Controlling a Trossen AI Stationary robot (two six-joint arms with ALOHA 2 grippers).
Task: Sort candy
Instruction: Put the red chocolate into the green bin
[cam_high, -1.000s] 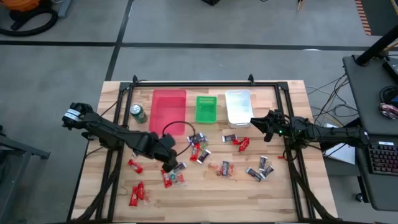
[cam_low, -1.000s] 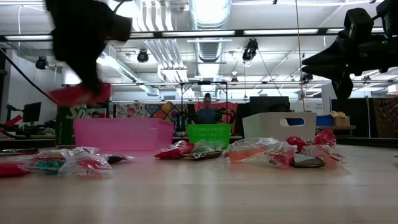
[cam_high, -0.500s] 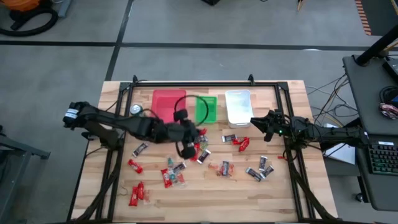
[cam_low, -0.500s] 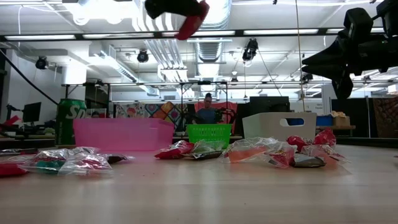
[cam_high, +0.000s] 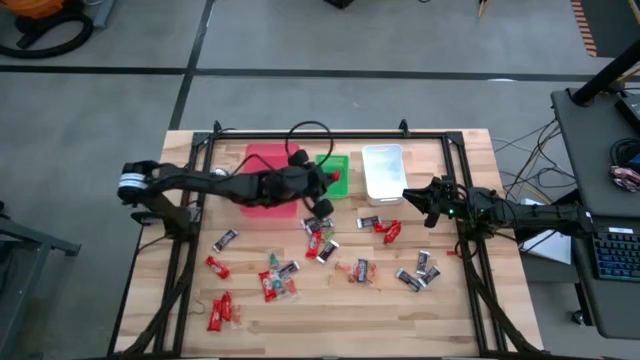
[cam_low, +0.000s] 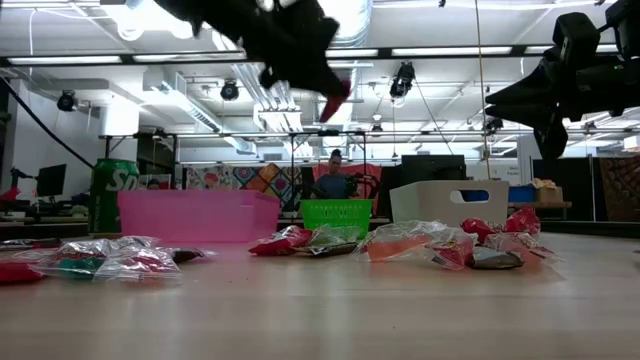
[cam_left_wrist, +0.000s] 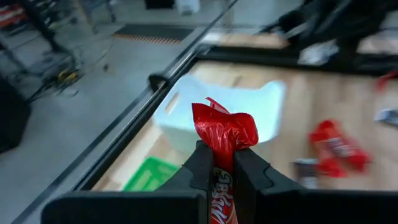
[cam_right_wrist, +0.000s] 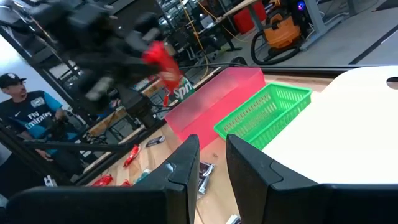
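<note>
Above the green basket (cam_high: 331, 176) your left gripper (cam_high: 330, 178) pinches a red-wrapped candy (cam_left_wrist: 223, 134) — lettering unreadable. "Sp" shows on the green can (cam_low: 112, 193). Right gripper (cam_high: 415, 197) — slightly parted, empty — waits beside the white bin (cam_high: 382, 171); other sweets (cam_high: 279, 280) dot the wooden table (cam_high: 470, 310).

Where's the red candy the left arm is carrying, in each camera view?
High: red candy at the left gripper, over the green bin's right edge.
Low: top centre, hanging above the green bin.
Left wrist: centre, clamped in the jaws, white bin behind.
Right wrist: upper left, above the pink bin.
Shared landmark: the green bin.
</note>
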